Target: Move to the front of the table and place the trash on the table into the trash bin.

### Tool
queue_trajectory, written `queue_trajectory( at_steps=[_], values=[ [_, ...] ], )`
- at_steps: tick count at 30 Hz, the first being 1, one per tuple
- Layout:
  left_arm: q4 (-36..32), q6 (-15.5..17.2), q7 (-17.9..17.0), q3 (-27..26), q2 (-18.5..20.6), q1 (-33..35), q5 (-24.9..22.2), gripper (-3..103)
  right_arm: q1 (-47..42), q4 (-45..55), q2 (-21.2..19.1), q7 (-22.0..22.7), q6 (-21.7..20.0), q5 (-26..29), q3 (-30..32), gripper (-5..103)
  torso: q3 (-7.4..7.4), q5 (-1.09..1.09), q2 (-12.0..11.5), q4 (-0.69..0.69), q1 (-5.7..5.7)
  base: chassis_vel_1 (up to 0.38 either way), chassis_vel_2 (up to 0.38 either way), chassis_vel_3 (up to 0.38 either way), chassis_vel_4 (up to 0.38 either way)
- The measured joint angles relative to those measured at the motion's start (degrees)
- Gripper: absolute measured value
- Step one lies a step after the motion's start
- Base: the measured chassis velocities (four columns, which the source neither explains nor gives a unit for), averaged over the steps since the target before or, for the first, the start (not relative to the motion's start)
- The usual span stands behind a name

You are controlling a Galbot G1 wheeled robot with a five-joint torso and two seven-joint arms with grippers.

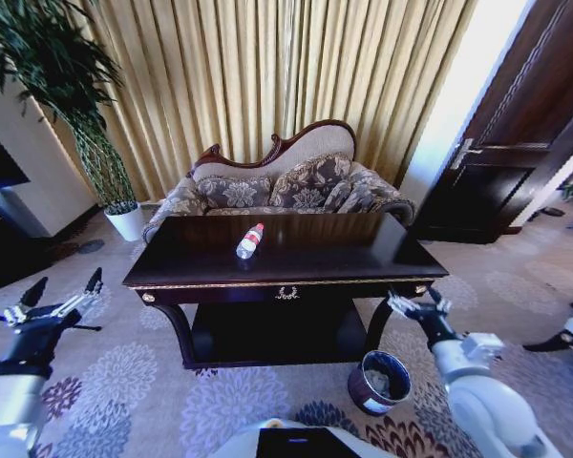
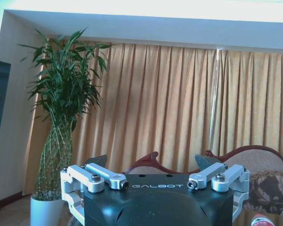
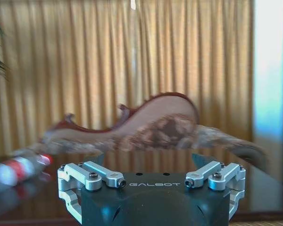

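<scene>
The trash, a clear plastic bottle (image 1: 250, 240) with a red cap and red-white label, lies on its side on the left half of the dark glossy table (image 1: 363, 256). The round dark trash bin (image 1: 380, 382) stands on the carpet by the table's front right leg. My left gripper (image 1: 67, 282) hangs open to the left of the table, clear of it. My right gripper (image 1: 417, 301) is open at the table's front right corner, well above the bin. In the right wrist view the bottle (image 3: 16, 170) lies off to one side of the open right gripper (image 3: 148, 160). The bottle's cap (image 2: 262, 220) shows beside the open left gripper (image 2: 152, 162).
A patterned sofa (image 1: 286, 186) stands right behind the table before gold curtains. A tall plant in a white pot (image 1: 126, 221) is at the back left, a dark door (image 1: 516, 143) at the right. Flowered carpet surrounds the table.
</scene>
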Motion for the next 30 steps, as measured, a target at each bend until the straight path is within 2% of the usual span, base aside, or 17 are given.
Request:
queue_trajectory(
  at_steps=[14,30],
  values=[
    [0.38,0.49,0.40,1.37,1.81,-0.13,-0.13,100,-2.38,1.83,-0.34,0.28,-0.84,0.48,-1.18,100,0.00,0.01,0.00,-0.01,0.00,0.000,0.000,0.000,0.000],
    [0.19,1.15,0.39,0.13,3.04,0.86,-0.90,100,-2.69,1.28,-0.26,-0.17,-0.82,-0.98,-1.13,100,0.01,0.01,0.00,0.00,0.00,0.000,0.000,0.000,0.000]
  ],
)
